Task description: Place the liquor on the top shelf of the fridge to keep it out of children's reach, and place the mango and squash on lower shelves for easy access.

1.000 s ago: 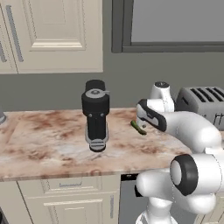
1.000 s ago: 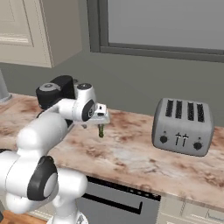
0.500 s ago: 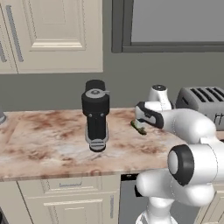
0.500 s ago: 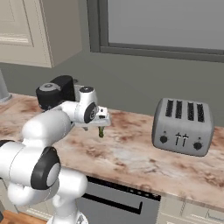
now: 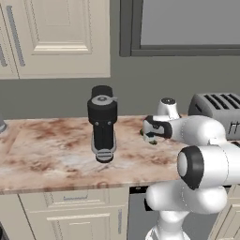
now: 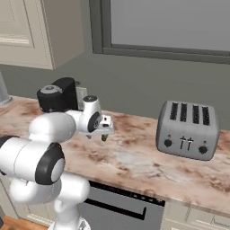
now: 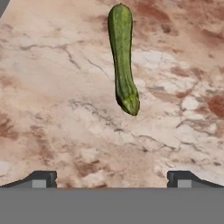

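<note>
The squash lies on the marbled counter in the upper middle of the hand view, running from the top edge down to the centre, its lighter cut end nearest the camera. The gripper has its jaws spread wide, empty; the two dark fingertips sit at the lower left and lower right, well apart from the squash. In the left base view the gripper hangs just over the counter at centre right, right of the black coffee machine. A dark sliver under it is probably the squash. A grey toaster stands at right in the right base view.
</note>
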You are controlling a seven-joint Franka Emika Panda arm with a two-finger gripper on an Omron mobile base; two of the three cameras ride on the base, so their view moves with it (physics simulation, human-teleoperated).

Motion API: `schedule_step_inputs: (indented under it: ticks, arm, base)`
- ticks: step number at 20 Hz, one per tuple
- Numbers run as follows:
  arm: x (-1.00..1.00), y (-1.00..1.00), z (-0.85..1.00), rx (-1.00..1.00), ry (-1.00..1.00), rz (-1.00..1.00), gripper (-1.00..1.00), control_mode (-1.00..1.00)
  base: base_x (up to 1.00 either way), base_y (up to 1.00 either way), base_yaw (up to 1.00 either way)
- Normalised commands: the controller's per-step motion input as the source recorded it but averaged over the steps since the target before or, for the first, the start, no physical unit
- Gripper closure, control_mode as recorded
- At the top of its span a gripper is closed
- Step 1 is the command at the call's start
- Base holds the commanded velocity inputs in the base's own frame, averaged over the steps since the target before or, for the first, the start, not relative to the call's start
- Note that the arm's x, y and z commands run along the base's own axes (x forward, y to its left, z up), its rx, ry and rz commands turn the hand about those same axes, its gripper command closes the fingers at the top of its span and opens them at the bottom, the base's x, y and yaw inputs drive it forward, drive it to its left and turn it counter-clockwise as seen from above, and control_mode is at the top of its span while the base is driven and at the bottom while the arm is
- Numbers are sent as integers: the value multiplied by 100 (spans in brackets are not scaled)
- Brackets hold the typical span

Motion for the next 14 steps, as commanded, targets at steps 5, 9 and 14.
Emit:
schedule_step_inputs:
  ticks: [5, 9, 14]
  arm:
    - [19, 0, -23, 0, 0, 0, -100, -100]
    - [22, 0, -16, 0, 0, 0, -100, -100]
    - [23, 0, -14, 0, 0, 0, -100, -100]
  base:
    - [0, 0, 0]
    - [0, 0, 0]
    - [0, 0, 0]
